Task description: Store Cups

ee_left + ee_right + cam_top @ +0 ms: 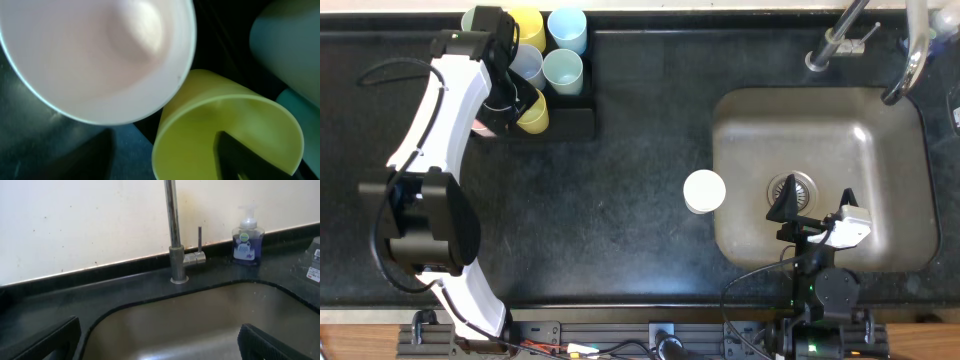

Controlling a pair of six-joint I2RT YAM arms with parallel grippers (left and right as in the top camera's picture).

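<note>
Black table (620,200) with sink (880,150) and tray (575,125).
Top: white cup (704,191) stands beside sink; left hand (523,105) at tray. Left wrist: hand released, straddling yellow cup (210,120) wall; likely light and slick, so pinch the rim. Right wrist: right hand (157,340) released above sink.

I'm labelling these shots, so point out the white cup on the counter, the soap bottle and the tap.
white cup (704,191), top view, middle of its round top.
soap bottle (247,245), right wrist view, its blue body.
tap (172,225), right wrist view, its upright pipe.
</note>
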